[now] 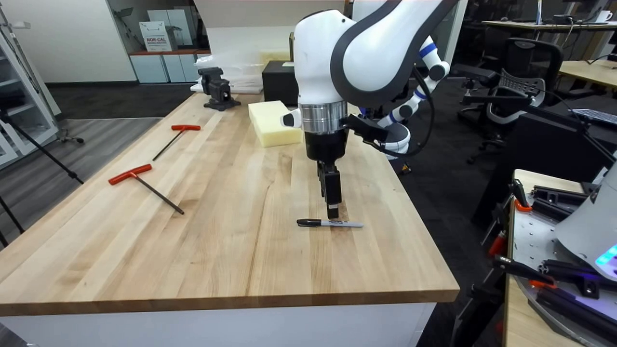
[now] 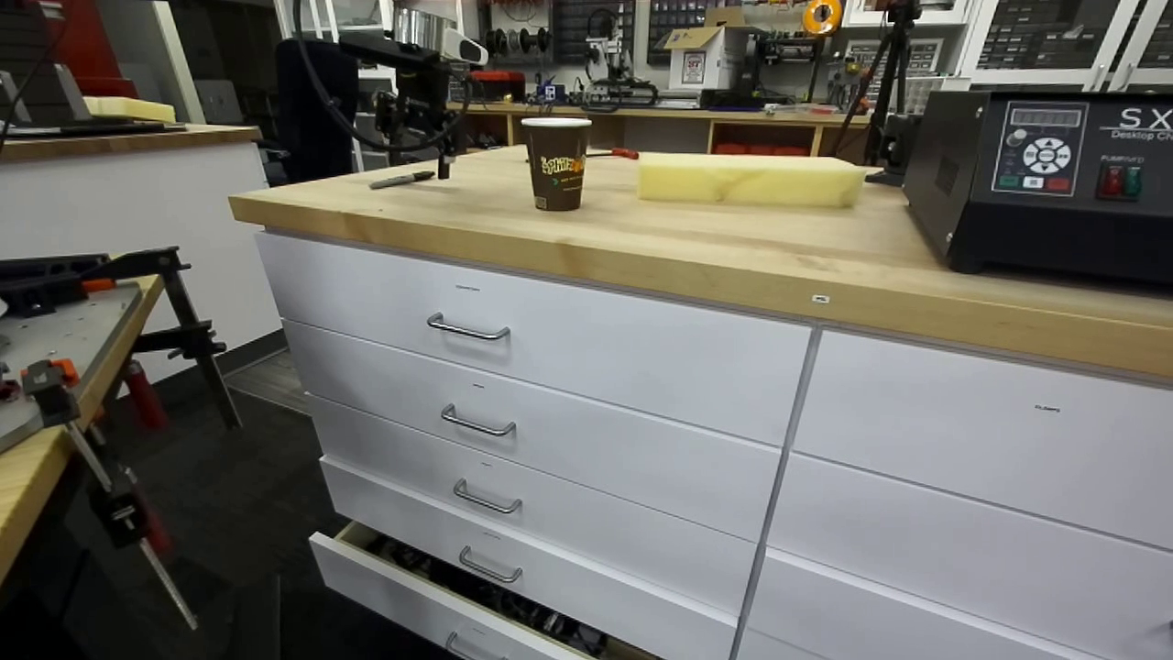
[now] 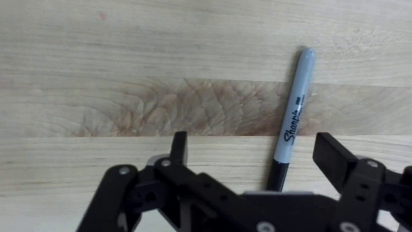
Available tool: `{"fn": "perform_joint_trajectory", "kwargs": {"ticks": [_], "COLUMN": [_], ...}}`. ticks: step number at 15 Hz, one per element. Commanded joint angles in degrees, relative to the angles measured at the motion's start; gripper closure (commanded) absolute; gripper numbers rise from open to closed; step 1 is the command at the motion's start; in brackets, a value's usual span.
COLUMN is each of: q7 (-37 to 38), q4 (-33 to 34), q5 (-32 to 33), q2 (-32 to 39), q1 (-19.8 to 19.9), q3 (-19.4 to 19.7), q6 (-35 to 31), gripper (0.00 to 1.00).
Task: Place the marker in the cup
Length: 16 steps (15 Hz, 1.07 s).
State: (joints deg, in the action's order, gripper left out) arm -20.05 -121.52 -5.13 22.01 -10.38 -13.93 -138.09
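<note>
The marker, a grey-bodied Sharpie with a black cap, lies flat on the wooden table, in both exterior views (image 1: 332, 223) (image 2: 401, 180). It also shows in the wrist view (image 3: 294, 116), where part of its black cap is hidden behind the gripper. My gripper (image 3: 251, 141) is open, its fingers on either side of the marker, which lies nearer the right finger. In both exterior views the fingertips (image 1: 332, 212) (image 2: 444, 168) are low, just above the table by the marker. The cup (image 2: 557, 165), dark brown with a white rim, stands upright near the table edge in an exterior view.
A pale yellow foam block (image 1: 274, 123) lies behind the arm and beside the cup (image 2: 751, 180). Two red-handled T-shaped tools (image 1: 144, 185) (image 1: 178, 137) lie on the table. A black vise (image 1: 218, 89) and a black control box (image 2: 1045, 183) stand farther along the table.
</note>
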Motion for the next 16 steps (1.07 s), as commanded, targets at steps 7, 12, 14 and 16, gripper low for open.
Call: {"fn": "perform_joint_trajectory", "kwargs": {"ticks": [7, 12, 14, 16], "q7": [0.62, 0.65, 0.65, 0.75], "q4": [-4.32, -4.73, -4.86, -5.20], "q5": [0.19, -0.01, -0.02, -0.06], "q2": [-1.89, -1.93, -1.98, -2.15], "q1": [0.13, 0.22, 0.20, 0.14], "q3": [-2.37, -2.48, -2.50, -2.55], "q6": [-1.23, -1.35, -1.44, -1.58], "gripper": [0.08, 0.53, 0.67, 0.80]}}
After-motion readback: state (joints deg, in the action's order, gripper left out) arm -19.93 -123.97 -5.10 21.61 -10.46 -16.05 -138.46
